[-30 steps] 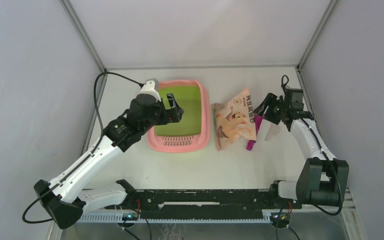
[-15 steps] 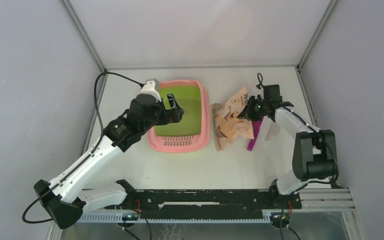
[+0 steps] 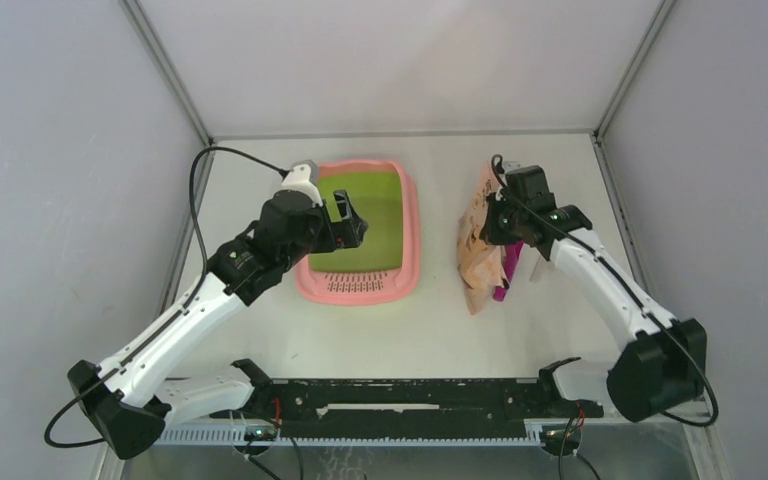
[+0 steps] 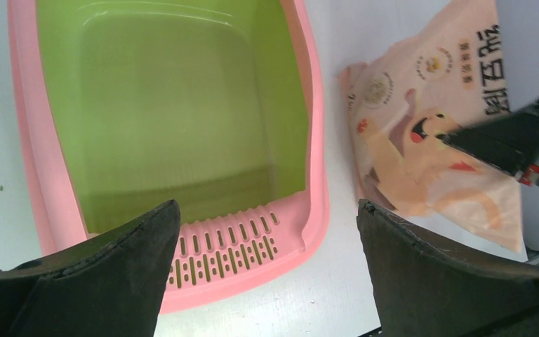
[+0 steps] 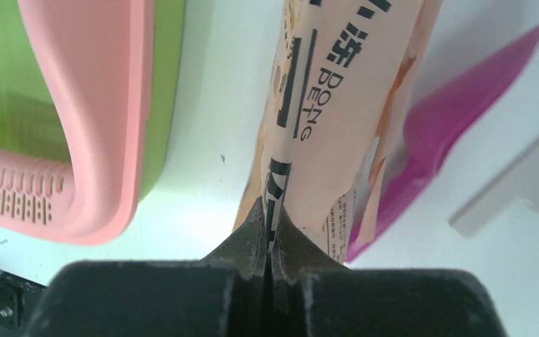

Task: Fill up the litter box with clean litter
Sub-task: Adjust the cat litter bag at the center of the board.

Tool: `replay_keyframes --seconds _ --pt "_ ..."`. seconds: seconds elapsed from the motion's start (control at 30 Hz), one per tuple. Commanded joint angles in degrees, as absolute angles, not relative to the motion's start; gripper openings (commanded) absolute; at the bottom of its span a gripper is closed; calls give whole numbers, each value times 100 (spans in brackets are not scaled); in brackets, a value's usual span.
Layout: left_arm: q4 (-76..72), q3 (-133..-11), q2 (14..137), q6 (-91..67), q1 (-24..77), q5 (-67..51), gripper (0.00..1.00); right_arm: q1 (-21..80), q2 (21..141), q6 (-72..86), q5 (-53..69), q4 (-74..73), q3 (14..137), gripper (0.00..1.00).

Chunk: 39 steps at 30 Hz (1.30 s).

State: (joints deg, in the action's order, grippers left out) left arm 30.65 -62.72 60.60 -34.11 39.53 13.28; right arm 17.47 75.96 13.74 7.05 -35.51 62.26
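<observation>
Top view: litter box (image 3: 365, 232) sits on the tabletop (image 3: 380, 335) at about 10 o'clock from centre, with its perforated grid at the 6 o'clock end. The left gripper (image 3: 348, 220) hovers over the green basin. The printed bag (image 3: 478, 262) is at 3 o'clock of the box, apart from it, standing on edge. The right gripper (image 3: 494, 220) is on the bag's 3 o'clock side. A magenta scoop (image 3: 505, 285) pokes out at the bag's 4 o'clock.

Left wrist: the fingers are spread wide with nothing between them. The green basin looks bare and I can see no litter in it.

Right wrist: the fingers are pinched shut on a folded edge of the bag film. The scoop lies behind the bag at 2 o'clock, and the box rim is at 9 o'clock.

Handling, my read:
- The bag is soft, slick film with loose fill, so it will likely sag and shift weight below the pinch.
- A thin pinch on the film may creep, so it is best to hold at the seam or a gathered corner.
- I can't tell whether the bag is open.
- The box is rigid plastic and probably light, so it may skate when poured into. The left fingers could clamp the pink rim to steady it.
</observation>
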Motion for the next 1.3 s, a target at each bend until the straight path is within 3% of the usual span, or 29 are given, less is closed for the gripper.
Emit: replay_keyframes --seconds 0.0,0.2,0.33,0.37,0.43,0.47,0.6,0.73,0.93,1.27 --pt "2897 -6114 5921 -3440 3958 1296 100 2073 6806 1110 183 -3894 6658 0" --pt "2809 -6049 5986 -3527 3957 1179 100 2693 6821 1388 48 -4256 6676 0" --pt "2795 -5988 5969 -3553 3975 1169 100 3200 7453 1607 -582 -4558 7047 0" --pt "2799 -5978 5961 -3559 3973 1166 100 3340 7683 1663 -773 -4689 7202 4" --pt "2804 -5954 5950 -3560 3980 1167 100 3684 8107 1709 -1157 -4978 7593 27" --pt "2815 -5937 5946 -3560 3977 1169 100 3883 8256 1699 -1254 -5032 7750 33" --pt "2854 -5911 5917 -3551 3981 1213 100 4396 8404 1760 -1271 -4873 8027 45" --pt "2865 -5874 5918 -3551 3975 1215 100 4512 8254 1823 -1086 -4838 8060 49" --pt "2825 -5845 5982 -3586 3980 1167 100 3886 7617 1870 -553 -4649 7450 49" --pt "2808 -5917 6099 -3571 3984 1119 100 1216 6334 2035 1107 -3650 5927 50"
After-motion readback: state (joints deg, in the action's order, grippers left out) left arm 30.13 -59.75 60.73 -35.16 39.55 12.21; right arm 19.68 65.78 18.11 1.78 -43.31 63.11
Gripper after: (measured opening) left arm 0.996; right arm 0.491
